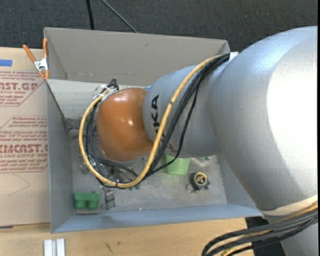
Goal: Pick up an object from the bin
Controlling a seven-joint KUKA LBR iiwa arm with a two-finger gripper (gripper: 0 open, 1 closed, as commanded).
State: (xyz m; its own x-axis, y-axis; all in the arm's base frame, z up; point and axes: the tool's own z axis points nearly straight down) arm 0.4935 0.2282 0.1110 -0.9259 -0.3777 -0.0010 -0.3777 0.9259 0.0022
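Setting: robotics laboratory or test cell.
Evidence:
- large silver-grey industrial robot arm (256, 116), right of frame
- glossy orange dome-shaped wrist cover (120, 124), centre
- looped yellow and black cables (122, 184)
- open grey sheet-metal bin (138, 49) on pale wooden counter (149, 239), lower edge
- dark carpeted floor (202, 9), top of frame

The arm (256, 116) reaches down, wrist (120, 124) (orange-covered) lowest.

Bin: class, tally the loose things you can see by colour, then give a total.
Dark green: 1, a block
Light green: 1, a piece
Black and gold: 1, a small round part
Grey: 1, a metal part
Total: at least 4 clearly visible
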